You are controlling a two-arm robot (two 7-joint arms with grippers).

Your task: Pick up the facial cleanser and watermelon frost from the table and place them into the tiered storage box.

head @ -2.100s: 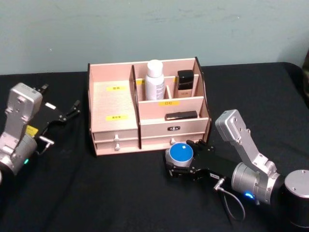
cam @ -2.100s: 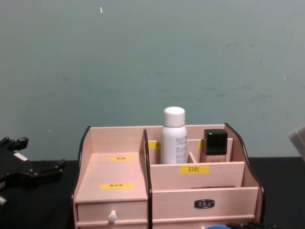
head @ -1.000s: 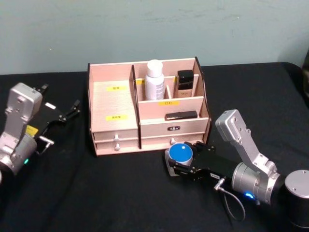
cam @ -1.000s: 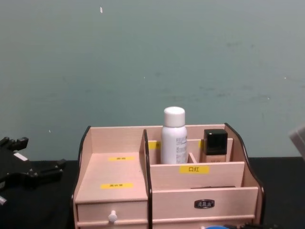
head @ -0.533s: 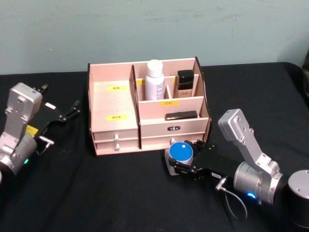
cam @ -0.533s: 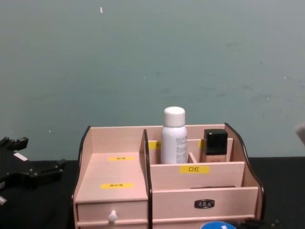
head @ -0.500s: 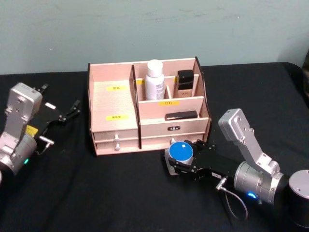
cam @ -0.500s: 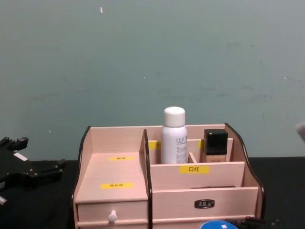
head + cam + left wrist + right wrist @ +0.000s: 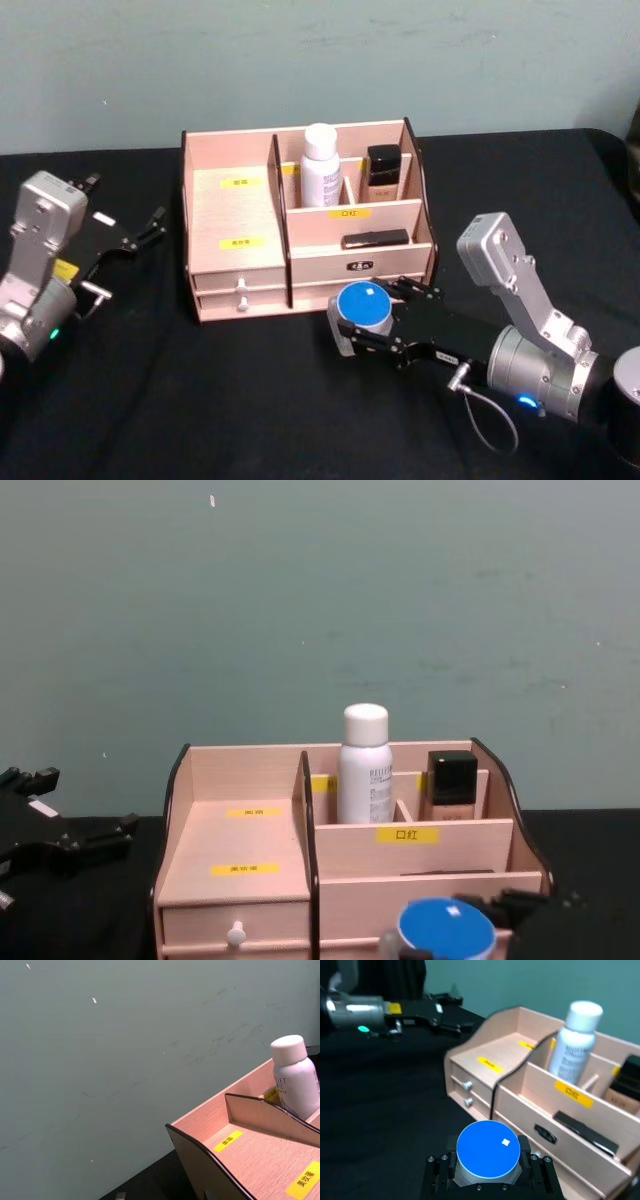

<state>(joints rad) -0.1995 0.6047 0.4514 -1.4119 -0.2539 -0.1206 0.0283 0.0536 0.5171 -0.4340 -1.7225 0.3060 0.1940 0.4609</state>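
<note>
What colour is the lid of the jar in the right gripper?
The lid is bright blue, clearest in the right wrist view.

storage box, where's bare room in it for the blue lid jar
The storage box's wide left bay, between its left wall and the dark divider, is bare. Crowded: back right cells hold the white bottle and black-capped bottle, the shelf below a dark flat case. The right gripper holds the jar.

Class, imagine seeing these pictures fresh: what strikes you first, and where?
The blue-lidded watermelon frost, held by the right gripper just in front of the tiered storage box. Next, the white facial cleanser standing in a back compartment; the left gripper sits idle, far left.
</note>
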